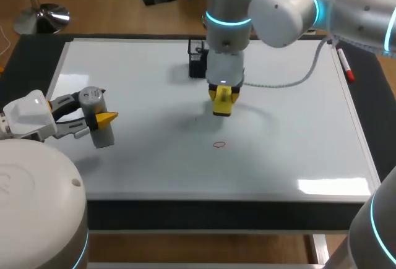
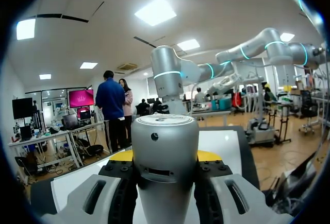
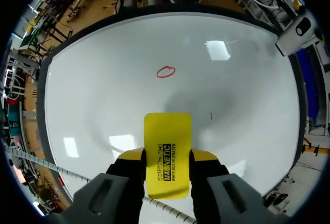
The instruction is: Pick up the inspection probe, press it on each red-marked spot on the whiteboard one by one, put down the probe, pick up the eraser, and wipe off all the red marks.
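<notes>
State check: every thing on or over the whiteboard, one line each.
left gripper: shut on the probe.
probe: held, at the whiteboard's left side.
right gripper: shut on the eraser.
eraser: held, short of the red circle.
red circle: intact, not wiped.
whiteboard: bears one red circle.

The right arm (image 1: 291,3) is made of smooth, rounded silver-grey links with glowing cyan rings at the joints; a pale ribbed cable (image 1: 291,82) loops from its wrist. The left arm (image 1: 28,113) has a white wrist shell. The left pincer (image 1: 104,105) and right pincer (image 1: 223,103) have grey slotted fingers (image 3: 100,195), black screw-studded blocks and yellow tips.
</notes>
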Available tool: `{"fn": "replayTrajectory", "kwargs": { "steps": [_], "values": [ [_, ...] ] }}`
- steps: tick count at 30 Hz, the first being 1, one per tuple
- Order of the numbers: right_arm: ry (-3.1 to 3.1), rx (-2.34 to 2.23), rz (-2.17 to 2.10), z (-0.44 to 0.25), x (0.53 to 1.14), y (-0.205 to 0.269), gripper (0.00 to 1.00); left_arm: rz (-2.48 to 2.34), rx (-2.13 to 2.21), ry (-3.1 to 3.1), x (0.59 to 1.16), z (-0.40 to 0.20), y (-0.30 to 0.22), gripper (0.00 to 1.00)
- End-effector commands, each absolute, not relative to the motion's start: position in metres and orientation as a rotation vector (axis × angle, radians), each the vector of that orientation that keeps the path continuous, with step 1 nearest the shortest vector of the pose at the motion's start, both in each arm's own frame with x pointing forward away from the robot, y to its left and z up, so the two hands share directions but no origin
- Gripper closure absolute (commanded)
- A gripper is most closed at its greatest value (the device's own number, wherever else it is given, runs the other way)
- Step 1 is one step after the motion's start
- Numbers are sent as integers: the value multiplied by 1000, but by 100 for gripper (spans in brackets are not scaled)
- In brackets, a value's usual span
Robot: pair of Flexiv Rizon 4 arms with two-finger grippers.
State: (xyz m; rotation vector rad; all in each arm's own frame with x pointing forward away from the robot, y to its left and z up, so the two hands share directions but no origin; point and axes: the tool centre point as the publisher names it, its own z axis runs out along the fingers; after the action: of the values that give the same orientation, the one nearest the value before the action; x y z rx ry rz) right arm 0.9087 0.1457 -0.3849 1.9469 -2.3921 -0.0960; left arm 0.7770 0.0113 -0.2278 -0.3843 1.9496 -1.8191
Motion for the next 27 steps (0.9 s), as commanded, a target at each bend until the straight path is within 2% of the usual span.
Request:
{"fn": "replayTrajectory", "kwargs": {
  "steps": [1,16,27],
  "values": [
    [-2423,1930,-141,-375,912,111,100,-1818,-385,1946,777,-227,10,100],
    [-2650,1642,-219,-371,925,-12,100,-1818,-385,1946,777,-227,10,100],
    [-2789,1388,-260,-379,919,-82,100,-1818,-385,1946,777,-227,10,100]
  ]
}}
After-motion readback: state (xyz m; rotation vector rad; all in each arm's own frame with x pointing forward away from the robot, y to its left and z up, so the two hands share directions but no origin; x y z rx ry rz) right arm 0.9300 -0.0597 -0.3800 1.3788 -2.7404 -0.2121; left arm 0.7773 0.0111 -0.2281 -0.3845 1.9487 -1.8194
